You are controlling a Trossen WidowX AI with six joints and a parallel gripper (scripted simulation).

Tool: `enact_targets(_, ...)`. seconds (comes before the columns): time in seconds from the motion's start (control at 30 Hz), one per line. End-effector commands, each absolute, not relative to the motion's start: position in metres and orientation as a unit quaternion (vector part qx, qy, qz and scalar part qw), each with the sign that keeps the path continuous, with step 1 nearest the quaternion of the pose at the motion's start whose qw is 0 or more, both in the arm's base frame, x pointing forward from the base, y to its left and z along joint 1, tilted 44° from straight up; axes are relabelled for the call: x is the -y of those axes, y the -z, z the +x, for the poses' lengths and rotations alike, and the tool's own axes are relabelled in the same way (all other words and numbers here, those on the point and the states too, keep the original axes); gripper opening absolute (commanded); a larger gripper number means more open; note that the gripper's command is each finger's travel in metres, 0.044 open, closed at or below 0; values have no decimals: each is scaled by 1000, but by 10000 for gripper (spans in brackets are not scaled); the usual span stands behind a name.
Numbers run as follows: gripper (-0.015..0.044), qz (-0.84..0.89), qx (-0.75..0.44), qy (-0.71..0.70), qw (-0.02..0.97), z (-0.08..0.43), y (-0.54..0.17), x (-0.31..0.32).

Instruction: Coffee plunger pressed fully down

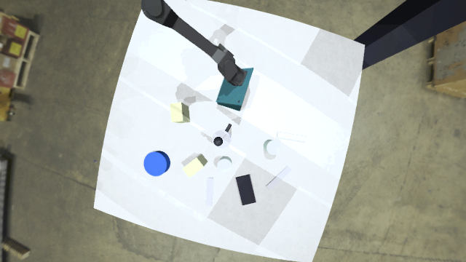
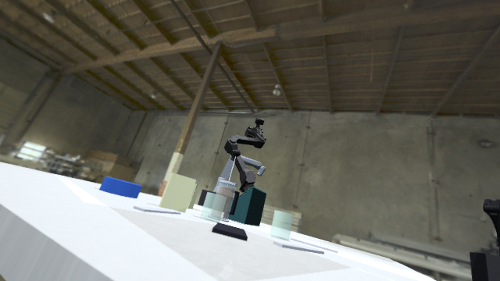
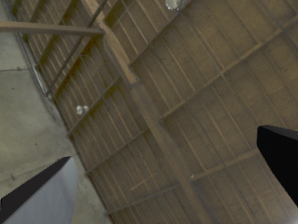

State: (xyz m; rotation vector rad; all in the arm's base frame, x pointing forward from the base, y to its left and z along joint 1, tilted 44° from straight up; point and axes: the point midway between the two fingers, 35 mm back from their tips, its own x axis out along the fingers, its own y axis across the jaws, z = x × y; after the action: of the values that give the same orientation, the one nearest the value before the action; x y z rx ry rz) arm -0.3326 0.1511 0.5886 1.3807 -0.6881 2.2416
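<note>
The coffee press [image 1: 224, 141] [image 2: 227, 191] stands upright near the middle of the table, a clear body with a dark handle [image 1: 228, 128]. Its black plunger knob [image 1: 218, 141] [image 2: 236, 153] is high above the body on a thin raised rod; in the exterior view the knob overlaps the arm behind it. My gripper [image 3: 168, 151] is open and empty, with its fingers wide apart in the wrist view and only roof and wall beyond them. It is high up, pointing away from the table and well away from the press. Its fingers cannot be made out in the top and exterior views.
My arm rises from a teal box [image 1: 229, 95] [image 2: 246, 208] behind the press. Two pale glasses [image 1: 271, 147] [image 1: 224, 163], two cream blocks [image 1: 178, 113] [image 1: 194, 167], a blue round container [image 1: 156, 164], a black slab [image 1: 246, 190] and thin pale strips [image 1: 210, 191] [image 1: 278, 177] surround it.
</note>
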Motion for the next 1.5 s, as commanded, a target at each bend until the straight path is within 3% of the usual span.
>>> enact_targets(0.0,426,495,247,-806,210,-333,-588,-152)
enact_targets(0.33,440,373,176,-855,314,-333,-542,-248)
enact_targets(0.67,440,215,83,-846,480,-286,-461,-358)
enact_targets(1.07,440,26,-72,-711,699,-151,-330,-440)
enact_targets(1.47,440,-132,-187,-451,863,20,-220,-406)
